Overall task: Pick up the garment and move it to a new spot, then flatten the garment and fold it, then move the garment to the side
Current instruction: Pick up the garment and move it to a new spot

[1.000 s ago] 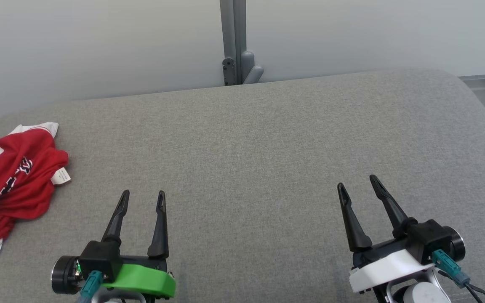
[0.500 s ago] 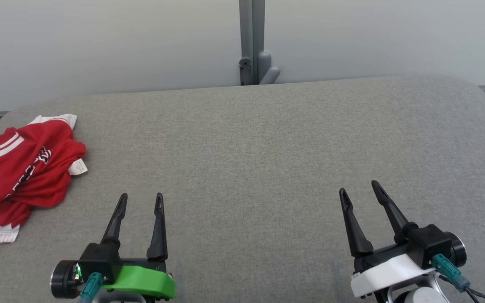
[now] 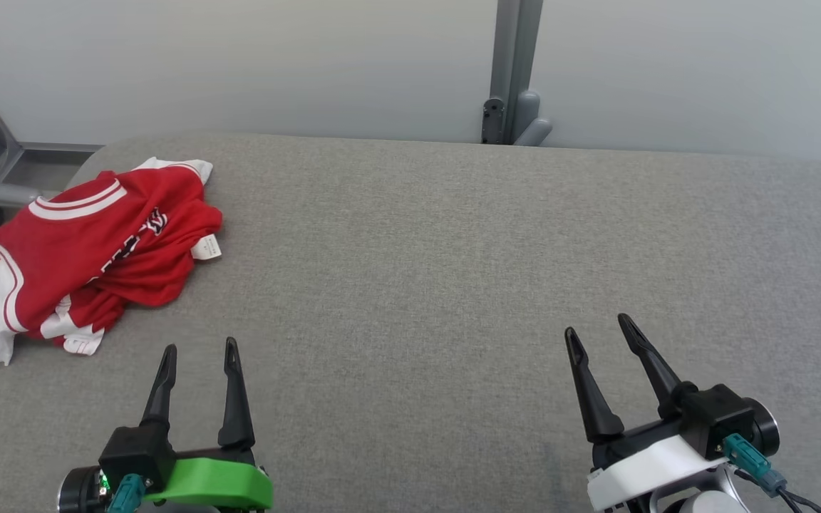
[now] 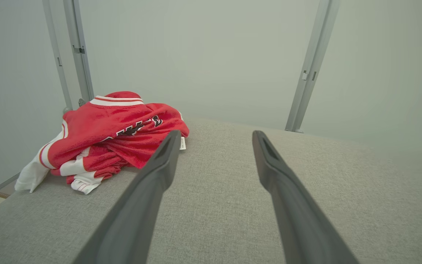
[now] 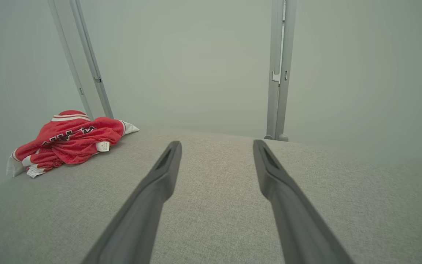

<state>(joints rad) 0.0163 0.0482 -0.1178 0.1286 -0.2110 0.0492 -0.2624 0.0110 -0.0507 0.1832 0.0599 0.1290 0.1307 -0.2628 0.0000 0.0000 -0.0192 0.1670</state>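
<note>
Both left gripper (image 3: 200,345) and right gripper (image 3: 597,325) show open jaws; the crumpled garment (image 3: 97,249) half-hides its lettering.

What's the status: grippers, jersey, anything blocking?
Left gripper open, holding nothing; right gripper the same. Red-and-white jersey crumpled at far-left corner of grey cushion, untouched. Path from left gripper to jersey looks unobstructed.
</note>
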